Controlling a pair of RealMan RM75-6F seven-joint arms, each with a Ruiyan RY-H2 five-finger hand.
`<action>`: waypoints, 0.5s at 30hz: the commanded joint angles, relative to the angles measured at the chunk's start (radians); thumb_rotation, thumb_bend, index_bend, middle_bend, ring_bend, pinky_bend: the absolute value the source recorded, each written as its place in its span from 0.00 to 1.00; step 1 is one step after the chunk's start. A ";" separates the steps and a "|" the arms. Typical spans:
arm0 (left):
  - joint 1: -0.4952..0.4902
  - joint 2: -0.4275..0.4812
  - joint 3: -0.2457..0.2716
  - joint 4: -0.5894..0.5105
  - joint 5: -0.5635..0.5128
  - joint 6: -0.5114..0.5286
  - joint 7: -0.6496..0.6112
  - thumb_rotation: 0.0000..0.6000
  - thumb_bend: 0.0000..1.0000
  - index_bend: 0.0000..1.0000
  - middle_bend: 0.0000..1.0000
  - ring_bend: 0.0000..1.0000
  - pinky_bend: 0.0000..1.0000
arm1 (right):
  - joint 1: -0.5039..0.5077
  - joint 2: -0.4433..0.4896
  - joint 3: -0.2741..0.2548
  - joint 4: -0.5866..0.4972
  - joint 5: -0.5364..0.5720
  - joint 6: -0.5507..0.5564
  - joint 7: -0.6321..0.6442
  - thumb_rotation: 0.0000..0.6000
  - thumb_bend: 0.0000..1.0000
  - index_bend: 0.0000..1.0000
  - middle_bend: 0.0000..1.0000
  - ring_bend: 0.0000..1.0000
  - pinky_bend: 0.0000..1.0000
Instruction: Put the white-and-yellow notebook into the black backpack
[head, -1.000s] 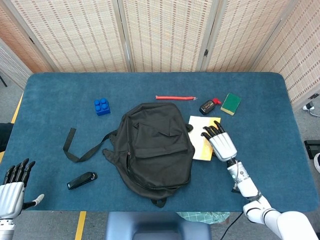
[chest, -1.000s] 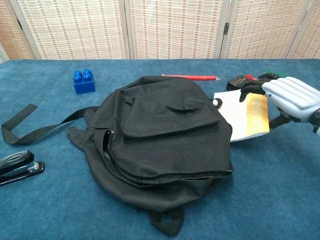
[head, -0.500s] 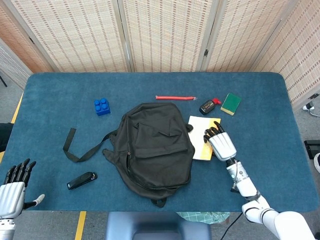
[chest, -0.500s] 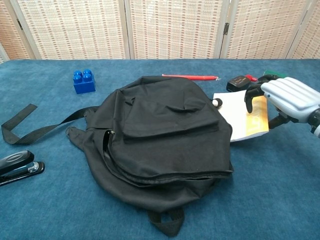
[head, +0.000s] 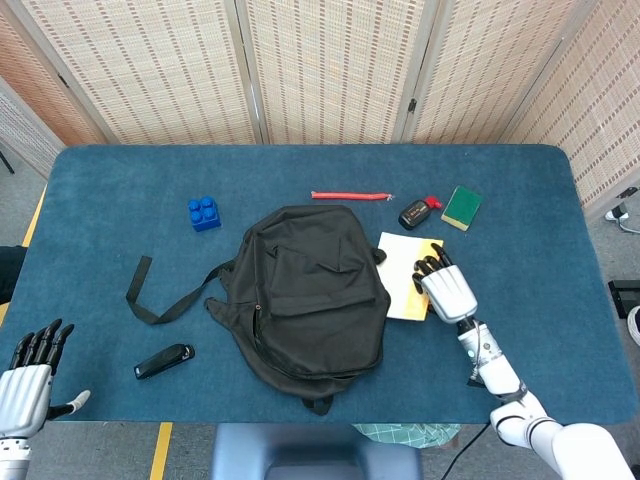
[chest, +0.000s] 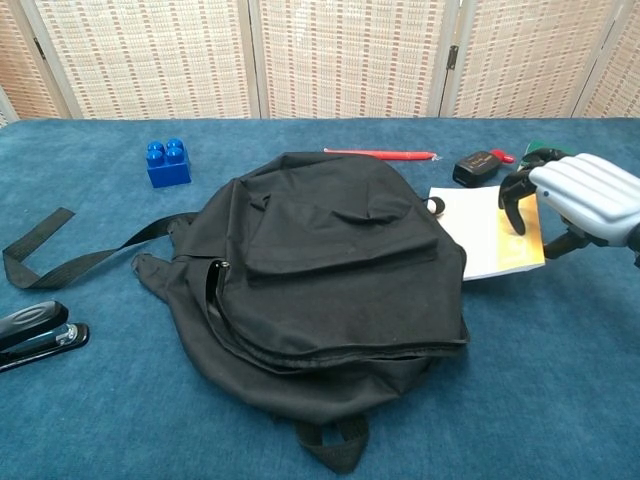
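The white-and-yellow notebook (head: 400, 262) (chest: 475, 235) lies flat on the blue table, its left edge against the right side of the black backpack (head: 310, 290) (chest: 320, 270). The backpack lies flat in the middle with its zip facing left. My right hand (head: 447, 288) (chest: 585, 195) is at the notebook's right, yellow edge. Its fingers curl down over the top of that edge and its thumb sits at the side, gripping it. My left hand (head: 30, 365) hangs off the table's front left corner with fingers apart, holding nothing.
A blue brick (head: 204, 213) (chest: 168, 163) and a red pen (head: 350, 196) (chest: 380, 154) lie behind the backpack. A black-and-red item (head: 417, 212) (chest: 477, 164) and a green sponge (head: 461, 207) sit just beyond the notebook. A black stapler (head: 164, 361) (chest: 35, 332) lies front left, near the loose strap (head: 150, 295).
My right hand's fingers have curled down from flat onto the notebook's yellow edge, and the notebook has slid slightly to the right. The left hand has barely moved.
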 joint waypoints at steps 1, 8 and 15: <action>-0.001 0.001 0.000 0.000 0.002 0.000 -0.001 1.00 0.20 0.07 0.03 0.04 0.00 | -0.006 0.007 0.000 -0.001 -0.001 0.015 -0.006 1.00 0.39 0.67 0.40 0.31 0.12; -0.013 0.003 -0.005 0.007 0.018 -0.001 0.000 1.00 0.20 0.07 0.03 0.04 0.00 | -0.039 0.041 0.015 -0.014 0.003 0.102 -0.032 1.00 0.44 0.69 0.42 0.33 0.12; -0.081 0.018 -0.024 0.026 0.088 -0.037 -0.004 1.00 0.20 0.08 0.03 0.04 0.00 | -0.091 0.126 0.048 -0.090 -0.002 0.278 -0.069 1.00 0.45 0.70 0.43 0.34 0.12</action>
